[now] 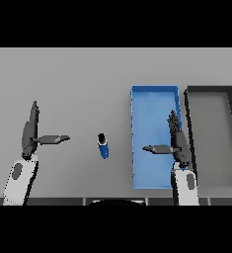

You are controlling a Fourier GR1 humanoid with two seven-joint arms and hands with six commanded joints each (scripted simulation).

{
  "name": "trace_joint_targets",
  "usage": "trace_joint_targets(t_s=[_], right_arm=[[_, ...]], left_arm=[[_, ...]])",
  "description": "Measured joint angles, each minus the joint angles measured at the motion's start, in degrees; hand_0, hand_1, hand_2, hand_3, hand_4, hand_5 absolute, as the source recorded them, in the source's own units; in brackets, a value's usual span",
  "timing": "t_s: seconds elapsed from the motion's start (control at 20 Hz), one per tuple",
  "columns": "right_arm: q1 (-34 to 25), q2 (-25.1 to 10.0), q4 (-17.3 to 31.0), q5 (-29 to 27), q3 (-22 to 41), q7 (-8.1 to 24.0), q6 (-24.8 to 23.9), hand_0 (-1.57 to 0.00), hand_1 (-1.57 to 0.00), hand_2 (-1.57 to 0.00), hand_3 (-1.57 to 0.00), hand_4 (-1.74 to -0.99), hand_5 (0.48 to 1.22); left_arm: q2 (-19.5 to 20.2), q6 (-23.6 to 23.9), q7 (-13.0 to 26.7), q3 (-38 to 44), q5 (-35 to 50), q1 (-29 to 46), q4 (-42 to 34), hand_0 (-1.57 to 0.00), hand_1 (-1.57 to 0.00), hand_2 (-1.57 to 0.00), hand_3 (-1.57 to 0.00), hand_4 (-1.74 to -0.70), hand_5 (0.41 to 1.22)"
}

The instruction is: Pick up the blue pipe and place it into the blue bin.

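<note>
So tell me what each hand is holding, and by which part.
Nothing is held. Left hand and right hand are open; the blue pipe lies untouched.

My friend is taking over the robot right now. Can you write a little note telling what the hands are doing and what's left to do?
Left hand: open, holding nothing, left of the blue pipe.
Right hand: open, holding nothing, over the blue bin.
Pipe: on the table between the hands, just left of the bin, untouched.
Dark bin: right of the blue one, not needed.
Done: nothing yet.
Left: grab the pipe, put it into the blue bin.
</note>
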Motion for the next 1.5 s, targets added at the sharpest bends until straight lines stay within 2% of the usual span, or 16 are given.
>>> trace_joint_targets(t_s=[0.3,0.35,0.4,0.5,0.6,0.85,1.0,1.1,1.2,1.25,1.4,1.5], right_arm=[[2.0,-1.0,-1.9,-1.2,-0.4,-0.9,1.0,0.00,0.00,0.00,0.00,-1.222,0.603],[4.3,-4.2,-3.6,2.0,1.4,-4.5,2.6,0.00,0.00,0.00,0.00,-1.227,0.603],[6.4,-5.6,-5.0,3.5,2.7,-6.7,4.0,0.00,0.00,0.00,0.00,-1.230,0.601],[8.2,-7.1,-7.9,5.5,4.3,-6.6,4.6,0.00,0.00,0.00,0.00,-1.232,0.599],[7.3,-7.9,-7.9,5.8,4.3,-3.9,4.7,0.00,0.00,0.00,0.00,-1.230,0.595],[7.6,-8.5,-8.7,6.4,4.5,-4.0,4.8,0.00,0.00,0.00,0.00,-1.215,0.587],[7.1,-8.8,-8.4,6.1,4.5,-5.3,5.5,0.00,0.00,0.00,0.00,-1.223,0.601],[6.9,-8.9,-8.1,6.0,4.4,-5.9,5.6,0.00,0.00,0.00,0.00,-1.229,0.606],[6.4,-8.7,-7.6,6.4,4.7,-5.6,5.5,0.00,0.00,0.00,0.00,-1.239,0.606],[6.9,-8.7,-7.7,6.4,4.7,-6.7,5.6,0.00,0.00,0.00,0.00,-1.244,0.607],[7.6,-8.9,-8.9,6.5,4.6,-7.7,5.5,0.00,0.00,0.00,0.00,-1.257,0.617],[6.6,-8.3,-7.7,6.5,4.9,-5.6,5.4,0.00,0.00,0.00,0.00,-1.263,0.617]], left_arm=[[-0.6,1.1,-0.6,-1.0,-0.8,1.6,-2.1,0.00,0.00,0.00,0.00,-1.01,0.586],[3.1,-4.5,-4.0,-3.0,-1.6,3.5,-2.9,0.00,0.00,0.00,0.00,-1.01,0.588],[5.8,-8.4,-6.7,-3.8,-1.7,5.1,-3.5,0.00,0.00,0.00,0.00,-1.01,0.588],[8.4,-11.9,-7.7,-4.3,-1.7,5.4,-3.6,0.00,0.00,0.00,0.00,-1.01,0.589],[8.8,-12.6,-7.3,-5.2,-2.3,5.3,-3.9,0.00,0.00,0.00,0.00,-1.01,0.587],[10.4,-18.4,-9.9,-6.5,-0.2,6.9,-5.5,0.00,0.00,0.00,0.00,-1.02,0.582],[12.0,-21.9,-8.1,-9.4,-0.6,7.4,-8.9,0.00,0.00,0.00,0.00,-1.04,0.548],[12.8,-23.5,-4.8,-10.9,-0.6,6.7,-10.2,0.00,0.00,0.00,0.00,-1.05,0.513],[11.9,-24.4,-2.3,-13.6,-1.3,7.0,-11.9,0.00,0.00,0.00,0.00,-1.08,0.488],[11.2,-24.9,-1.5,-14.6,-1.6,6.2,-12.3,0.00,0.00,0.00,0.00,-1.09,0.480],[8.9,-26.2,-2.0,-18.0,-4.1,5.4,-11.6,0.00,0.00,0.00,0.00,-1.10,0.454],[6.7,-25.7,-1.9,-20.1,-6.0,5.4,-11.2,0.00,0.00,0.00,0.00,-1.11,0.447]])
